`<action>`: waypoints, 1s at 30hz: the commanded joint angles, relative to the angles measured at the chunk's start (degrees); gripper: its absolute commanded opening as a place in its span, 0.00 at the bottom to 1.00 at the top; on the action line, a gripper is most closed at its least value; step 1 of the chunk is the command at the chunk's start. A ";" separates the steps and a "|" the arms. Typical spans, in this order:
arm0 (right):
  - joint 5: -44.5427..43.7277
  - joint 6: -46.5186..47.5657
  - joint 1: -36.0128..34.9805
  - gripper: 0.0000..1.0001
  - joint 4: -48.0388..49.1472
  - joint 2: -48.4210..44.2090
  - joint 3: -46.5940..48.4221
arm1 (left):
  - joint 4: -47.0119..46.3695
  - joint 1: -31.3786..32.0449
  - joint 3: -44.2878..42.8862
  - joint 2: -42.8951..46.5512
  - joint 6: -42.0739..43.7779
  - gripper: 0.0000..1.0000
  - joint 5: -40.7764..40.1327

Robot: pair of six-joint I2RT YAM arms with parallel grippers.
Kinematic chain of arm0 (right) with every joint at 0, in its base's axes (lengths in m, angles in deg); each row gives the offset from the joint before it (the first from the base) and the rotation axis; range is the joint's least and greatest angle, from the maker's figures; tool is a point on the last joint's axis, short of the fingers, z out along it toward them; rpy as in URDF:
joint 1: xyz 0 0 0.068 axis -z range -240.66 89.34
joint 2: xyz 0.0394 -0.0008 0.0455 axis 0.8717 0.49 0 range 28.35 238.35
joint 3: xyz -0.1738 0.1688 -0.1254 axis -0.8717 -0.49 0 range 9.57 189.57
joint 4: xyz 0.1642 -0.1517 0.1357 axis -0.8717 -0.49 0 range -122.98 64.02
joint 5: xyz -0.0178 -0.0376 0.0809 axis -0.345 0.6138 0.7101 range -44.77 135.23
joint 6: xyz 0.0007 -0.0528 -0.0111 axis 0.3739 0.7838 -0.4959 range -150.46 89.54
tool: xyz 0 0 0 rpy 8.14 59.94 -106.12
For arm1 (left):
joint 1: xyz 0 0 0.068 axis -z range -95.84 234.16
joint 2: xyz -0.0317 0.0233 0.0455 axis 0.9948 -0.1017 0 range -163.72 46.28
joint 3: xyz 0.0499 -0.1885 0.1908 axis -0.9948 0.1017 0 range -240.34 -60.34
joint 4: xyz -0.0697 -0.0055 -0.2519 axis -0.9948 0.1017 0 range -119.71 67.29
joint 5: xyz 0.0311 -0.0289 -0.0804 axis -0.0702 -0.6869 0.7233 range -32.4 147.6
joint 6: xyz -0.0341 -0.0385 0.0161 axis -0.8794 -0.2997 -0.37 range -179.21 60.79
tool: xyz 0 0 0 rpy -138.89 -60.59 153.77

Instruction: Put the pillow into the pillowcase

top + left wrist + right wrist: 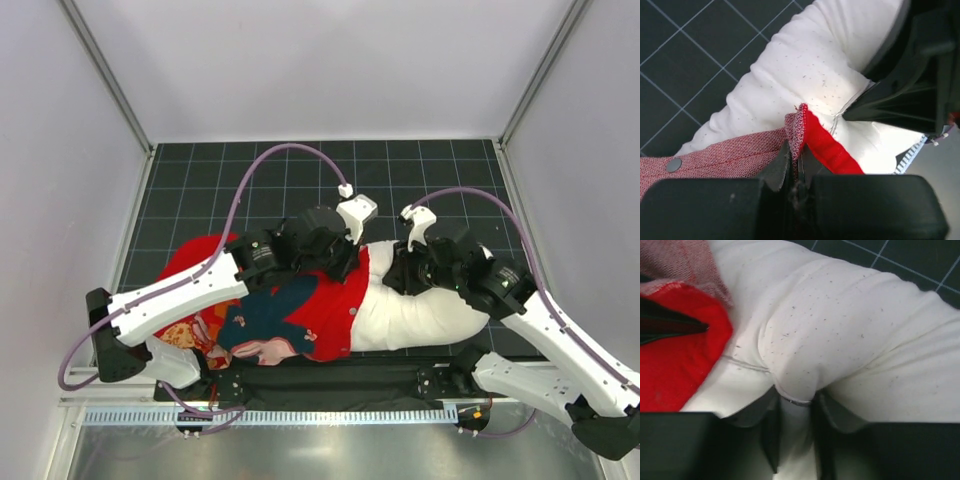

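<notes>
Red pillowcase (330,312) lying at left on the dark gridded surface (250,170), left jaws clamped on its open hem, white pillow (420,315) with left end under that hem, protruding rightward, right jaws pinching a fold of the pillow.

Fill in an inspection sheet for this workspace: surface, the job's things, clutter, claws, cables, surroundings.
Surface: dark mat with a pale grid.
Job's things: the white pillow lies partly inside the red pillowcase; its right end sticks out.
Clutter: nothing seen.
Claws: the left claw pinches the pillowcase's open hem; the right claw pinches a fold of the pillow.
Cables: purple cables, one arching over the mat from each arm.
Surroundings: pale walls on three sides; a metal rail at the near edge.
</notes>
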 commanded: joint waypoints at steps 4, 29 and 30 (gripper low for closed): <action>3.66 -0.40 -0.80 0.06 7.62 2.67 -1.09 | 5.56 -4.56 -2.86 -5.39 -5.47 0.02 -3.56; 8.23 -3.47 11.59 0.04 26.27 6.47 6.60 | -16.06 -6.01 2.48 2.41 5.52 0.00 -10.82; 7.61 -3.91 11.50 0.04 26.44 5.24 0.04 | -16.06 -1.19 6.94 2.68 4.55 0.01 -11.20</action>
